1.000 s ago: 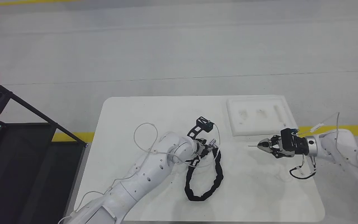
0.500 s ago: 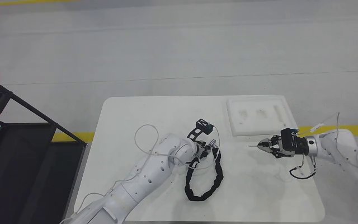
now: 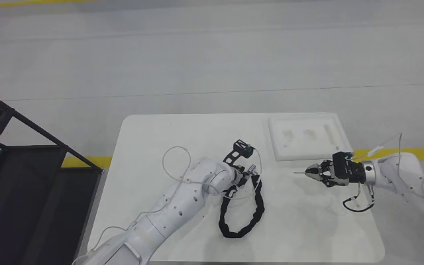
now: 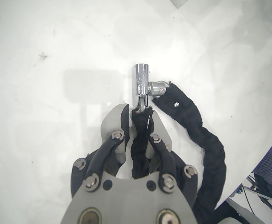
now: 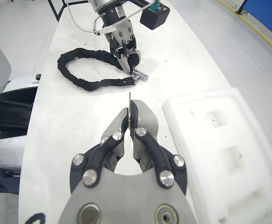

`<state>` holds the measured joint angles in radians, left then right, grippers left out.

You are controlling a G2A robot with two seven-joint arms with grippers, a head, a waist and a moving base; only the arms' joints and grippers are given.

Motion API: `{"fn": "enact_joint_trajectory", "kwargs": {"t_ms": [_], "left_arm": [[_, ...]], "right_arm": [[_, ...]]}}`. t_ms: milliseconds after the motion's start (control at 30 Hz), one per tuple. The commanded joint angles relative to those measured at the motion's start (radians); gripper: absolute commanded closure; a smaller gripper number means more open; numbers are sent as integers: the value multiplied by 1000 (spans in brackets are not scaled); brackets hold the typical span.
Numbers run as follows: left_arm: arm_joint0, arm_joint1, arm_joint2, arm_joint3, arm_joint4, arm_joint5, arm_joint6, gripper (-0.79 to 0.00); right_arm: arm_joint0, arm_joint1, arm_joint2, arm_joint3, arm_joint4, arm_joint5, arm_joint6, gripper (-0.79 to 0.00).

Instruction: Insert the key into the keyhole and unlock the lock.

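Observation:
A chain lock in a black fabric sleeve lies looped on the white table. Its chrome lock cylinder sits at the loop's end, also seen as the cylinder in the right wrist view. My left gripper is part open around the sleeved chain end just behind the cylinder; in the top view this left gripper is at mid-table. My right gripper is shut on a thin metal key, blade pointing toward the lock. That right gripper hovers well apart from the lock, on the table's right side.
A white foam tray with recessed pockets lies at the table's back right, beside my right gripper. A dark frame stands off the table's left edge. A small black box is mounted on a bracket on the left arm.
The left arm has shifted very slightly; the lock and chain stay put. The right gripper with the key has not moved.

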<state>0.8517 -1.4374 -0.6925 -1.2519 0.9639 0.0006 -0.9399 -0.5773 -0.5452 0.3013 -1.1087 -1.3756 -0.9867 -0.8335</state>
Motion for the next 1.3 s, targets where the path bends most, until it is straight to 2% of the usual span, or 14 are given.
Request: {"fn": "enact_joint_trajectory", "kwargs": {"t_ms": [0,167,267,333,367,700,800,1000,1267], "left_arm": [[-3,-3,2,8,0,2,2,-166],[-10,-12,7,30,1,1,8,-172],[-14,-16,9,42,3,1,8,-148],[-16,-19,10,49,1,2,10,-111],[-17,-21,10,52,3,3,10,0],[-19,-28,-1,58,4,-4,12,0],[-8,-23,-19,26,-1,-20,21,0],[26,-8,-50,-49,13,-31,-41,0],[84,15,-132,-138,-47,-97,-17,0]], "right_arm": [[0,0,0,0,0,0,0,0],[0,0,0,0,0,0,0,0],[0,0,0,0,0,0,0,0],[0,0,0,0,0,0,0,0],[0,0,0,0,0,0,0,0],[0,0,0,0,0,0,0,0],[0,0,0,0,0,0,0,0],[0,0,0,0,0,0,0,0],[0,0,0,0,0,0,0,0]]}}
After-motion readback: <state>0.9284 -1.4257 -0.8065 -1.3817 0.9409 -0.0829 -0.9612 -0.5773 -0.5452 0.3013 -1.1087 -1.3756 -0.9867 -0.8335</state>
